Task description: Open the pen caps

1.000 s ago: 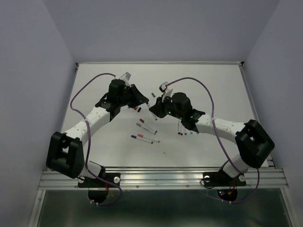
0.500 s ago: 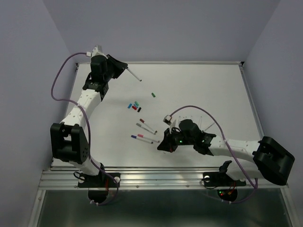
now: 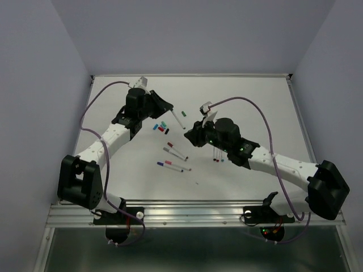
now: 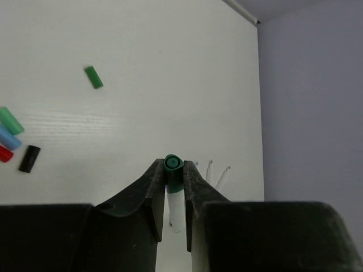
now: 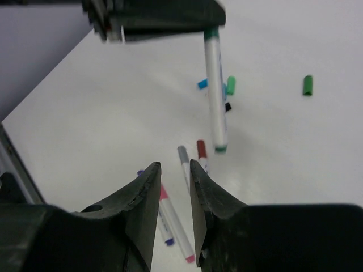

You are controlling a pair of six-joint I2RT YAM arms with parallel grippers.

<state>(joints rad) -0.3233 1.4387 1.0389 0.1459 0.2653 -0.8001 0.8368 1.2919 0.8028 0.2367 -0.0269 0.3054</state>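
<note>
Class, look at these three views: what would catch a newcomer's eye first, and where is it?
The left gripper holds a long white pen with green ends in the air, just ahead of the open, empty right gripper. Nearby lies a cluster of small loose plastic caps, green, blue, red and black, with one green cap apart.

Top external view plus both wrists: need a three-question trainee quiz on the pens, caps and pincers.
1. True or false: the left pincer is shut on the white plastic pen with green ends.
2. Between the fingers of the right pincer sits: A) a red cap B) nothing C) a pen.
3. Fill in: the small plastic cap lying alone, apart from the cluster of loose caps, is coloured ____.
Key: 1 true; 2 B; 3 green.
</note>
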